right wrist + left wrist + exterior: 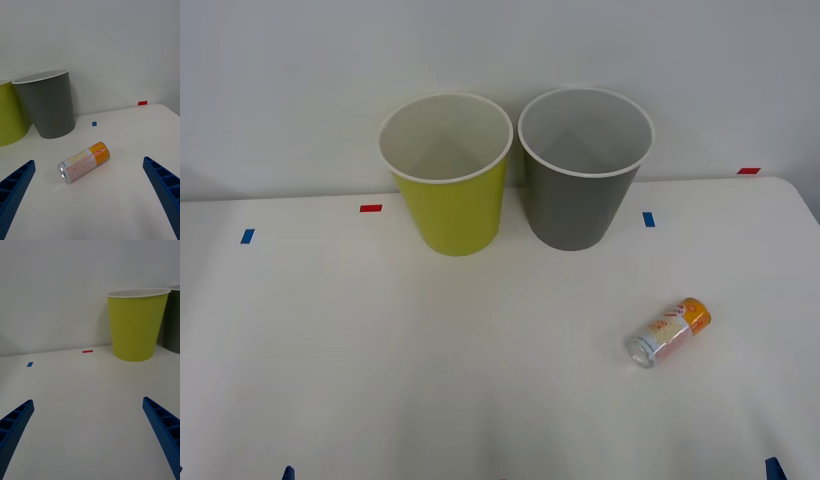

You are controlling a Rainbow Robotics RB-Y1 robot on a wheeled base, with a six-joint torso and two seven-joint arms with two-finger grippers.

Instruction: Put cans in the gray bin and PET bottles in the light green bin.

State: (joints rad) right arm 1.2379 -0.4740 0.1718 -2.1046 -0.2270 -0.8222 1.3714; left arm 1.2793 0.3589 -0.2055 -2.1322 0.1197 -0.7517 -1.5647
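One small can (668, 332) lies on its side on the white table, right of centre, its orange end pointing away from me. The gray bin (585, 170) stands upright at the back, with the light green bin (445, 175) touching or nearly touching its left side. In the right wrist view my right gripper (89, 161) is open, and the can (84, 162) lies a short way ahead between its fingers, with the gray bin (47, 105) beyond. My left gripper (88, 401) is open over bare table, facing the light green bin (137, 324). PET bottles are out of view.
Small red and blue tape marks (370, 208) dot the table's back strip. The table's right edge (802, 205) runs well clear of the can's side. A white wall rises just behind the bins. A blue fingertip (775, 468) shows at the front edge.
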